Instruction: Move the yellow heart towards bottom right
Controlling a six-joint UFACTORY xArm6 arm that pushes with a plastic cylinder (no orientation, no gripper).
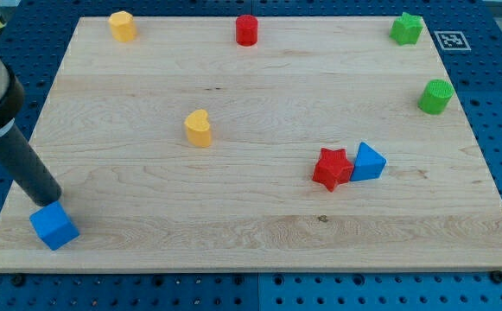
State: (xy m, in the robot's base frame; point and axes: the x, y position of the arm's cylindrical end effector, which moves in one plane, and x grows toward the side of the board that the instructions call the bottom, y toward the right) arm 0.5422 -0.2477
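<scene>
Blue pegboard, dotted with rows of small holes, frames a pale wooden board [259, 233] whose grain runs in long streaks from the view's left to the view's right; a small black-and-white printed marker [448, 40] sits on the pegboard off the board's far corner at about 1 o'clock. The yellow heart [198, 128], a chunky matte block with a notched top, stands alone a little toward 10 o'clock from the board's middle, well apart from everything else. Toward 4 o'clock from it, the red star [332, 168] and the blue triangular block [368, 161] sit touching, star on the view's left. Along the edge at 12 o'clock stand a red cylinder [247, 29] and, further toward 11 o'clock, a second yellow block [123, 26] with faceted sides. A green star [406, 28] fills the 1 o'clock corner, and a ribbed green cylinder [436, 96] stands near the edge at 2 o'clock. At 8 o'clock lies a blue cube [54, 225]. The smooth dark rod slants down from the view's upper left, and my tip [47, 199] rests just at the cube's upper edge, far from the heart. No pincer exists on this rod, so it holds nothing.
</scene>
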